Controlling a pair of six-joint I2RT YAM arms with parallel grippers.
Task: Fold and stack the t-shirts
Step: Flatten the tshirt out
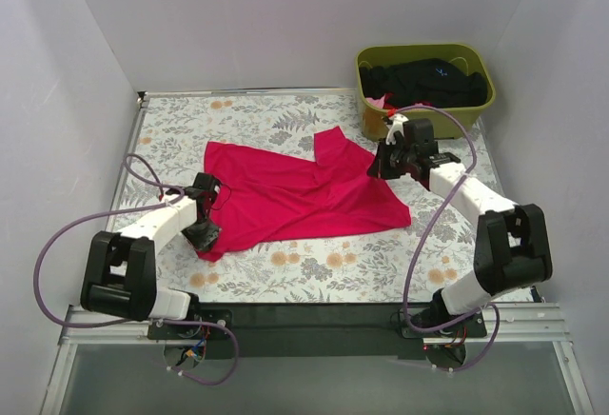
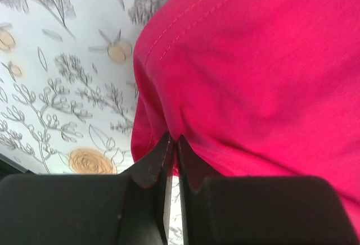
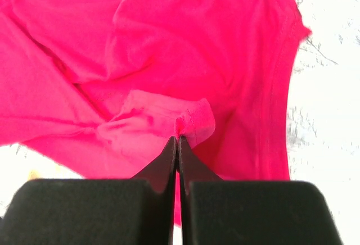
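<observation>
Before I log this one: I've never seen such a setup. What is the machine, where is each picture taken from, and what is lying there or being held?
These are two robot arms bolted at the table's near edge, each ending in a two-finger gripper. The wide picture comes from a fixed camera above and behind them. The two close-ups come from cameras on the wrists, so the black shapes at the bottom are each arm's own fingers. On the floral-patterned table cover lies a rumpled crimson-red short-sleeved cloth t-shirt. The left gripper is nearly closed on its near-left hem, and the right gripper is shut on a fold at its right side. An olive-green plastic basket at the far right holds black garments.
</observation>
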